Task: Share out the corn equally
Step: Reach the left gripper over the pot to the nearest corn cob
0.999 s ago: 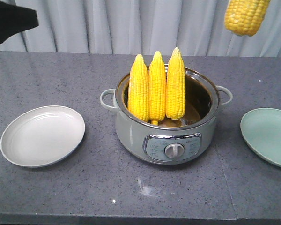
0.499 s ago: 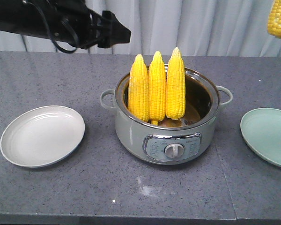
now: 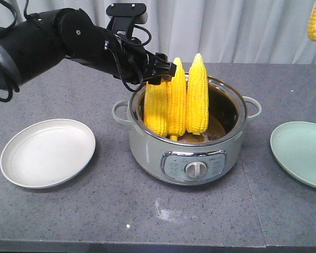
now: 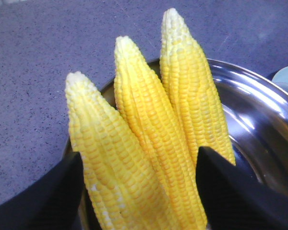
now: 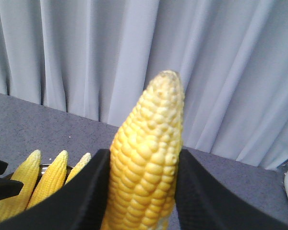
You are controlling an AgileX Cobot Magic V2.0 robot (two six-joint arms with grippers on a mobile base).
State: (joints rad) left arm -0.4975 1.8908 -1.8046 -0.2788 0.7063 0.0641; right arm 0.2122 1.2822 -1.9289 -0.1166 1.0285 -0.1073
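Pot (image 3: 147, 150) panel (image 3: 194, 164) txt illegible; 3 corn (image 3: 176, 100) inside.

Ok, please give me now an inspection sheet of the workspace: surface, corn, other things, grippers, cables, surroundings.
Surface: grey speckled table; one pale smear in front of the pot.
Job's things: three cobs stand upright in the pot, tips up; fourth cob is held in the air. White plate and green plate hold nothing.
Clutter: nothing seen.
Grippers: left gripper open, fingers astride cobs in the pot; right gripper shut on the fourth cob.
Cables: black cables loop along the left arm.
Surroundings: pale curtain behind the table.
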